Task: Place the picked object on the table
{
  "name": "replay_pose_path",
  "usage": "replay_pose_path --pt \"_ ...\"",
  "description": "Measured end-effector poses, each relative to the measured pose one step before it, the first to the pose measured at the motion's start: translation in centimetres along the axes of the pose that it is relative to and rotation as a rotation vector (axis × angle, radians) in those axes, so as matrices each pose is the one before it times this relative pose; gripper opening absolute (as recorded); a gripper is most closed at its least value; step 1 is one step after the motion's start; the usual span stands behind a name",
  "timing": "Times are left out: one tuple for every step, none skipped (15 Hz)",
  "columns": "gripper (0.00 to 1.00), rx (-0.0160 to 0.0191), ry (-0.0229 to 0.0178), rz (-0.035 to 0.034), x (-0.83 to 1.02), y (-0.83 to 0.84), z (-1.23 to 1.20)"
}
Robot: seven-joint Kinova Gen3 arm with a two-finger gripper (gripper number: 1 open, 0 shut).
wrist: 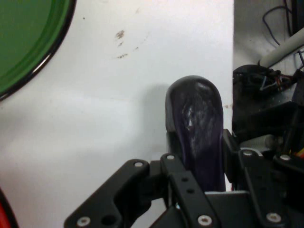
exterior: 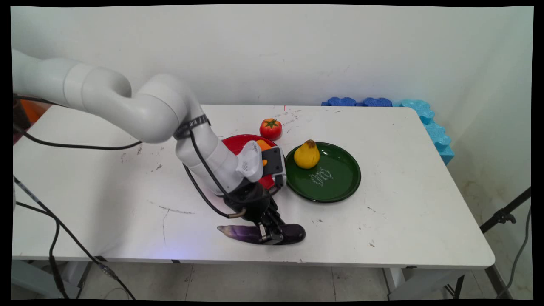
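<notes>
We are working low at the near edge of the table (exterior: pixel 127 212), with our gripper (exterior: pixel 268 234) down on the purple eggplant (exterior: pixel 242 232). The eggplant is held just above the table, lengthwise across our fingers, its pale tapered tip sticking out to one side of us and its dark rounded end (wrist: pixel 194 118) to the other. In the hand view our two fingers (wrist: pixel 187 190) are pressing against the eggplant's flanks with no gap showing, so we are reading the jaws as clamped on it, somewhat nearer the rounded end than the middle.

Just beyond us, farther from the table's edge, the green plate (exterior: pixel 340 187) is sitting with a yellow pear (exterior: pixel 307 154) on its far side. Beside it, mostly behind our wrist, the red plate (exterior: pixel 238 142) is holding something orange (exterior: pixel 263 145) that we cannot make out. A tomato (exterior: pixel 270 128) is standing on the bare table past the red plate.

As a judgement on doing this well: the eggplant is smooth, rounded and tapering, so it is likely to slip or pivot in a narrow pinch. We should be keeping the grip firm and square, and since we are holding off-centre, watching for the long tip sagging.
</notes>
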Motion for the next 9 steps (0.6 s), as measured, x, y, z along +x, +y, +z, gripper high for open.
replay_pose_path --pt "0.0 0.00237 0.00364 0.00031 -0.095 -0.083 0.468" --pt "0.0 0.00241 0.00444 0.0002 -0.072 -0.054 0.391" --pt "0.0 0.00167 0.00379 -0.00002 -0.04 -0.027 0.295" --pt "0.0 0.00067 0.0026 0.00068 -0.004 0.006 0.169" --pt "0.0 0.00061 0.00402 0.00056 -0.019 0.029 0.221" --pt "0.0 -0.00016 0.0047 -0.00026 -0.039 0.08 0.196" --pt "1.0 -0.0002 0.00402 0.00054 -0.02 0.089 0.119" --pt "1.0 -0.00051 0.00245 0.00071 -0.014 0.075 0.058" --pt "1.0 -0.00079 0.00344 0.00027 -0.015 0.102 0.065"
